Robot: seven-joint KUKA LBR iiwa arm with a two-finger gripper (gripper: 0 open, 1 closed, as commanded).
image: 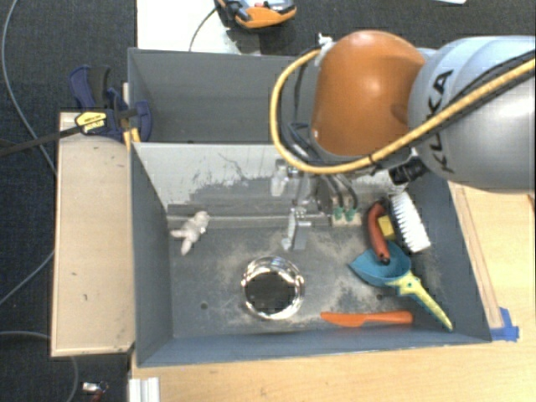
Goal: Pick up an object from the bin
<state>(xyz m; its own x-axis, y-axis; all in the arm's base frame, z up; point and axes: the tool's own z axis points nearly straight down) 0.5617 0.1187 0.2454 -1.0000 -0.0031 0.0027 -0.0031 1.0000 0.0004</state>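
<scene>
Approach step. Hand [293, 229] near round silver-rimmed disc [272, 288] in bin [159, 249] (opening: cannot tell). Next: centre over disc, descend.

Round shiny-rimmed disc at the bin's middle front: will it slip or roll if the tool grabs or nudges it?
The disc lies flat, so it would probably slide rather than roll when pushed. Its shiny rim looks like metal, so it is likely stiff and slippery to pinch. It sits low on the bin floor, so catching its edge may be hard.
</scene>
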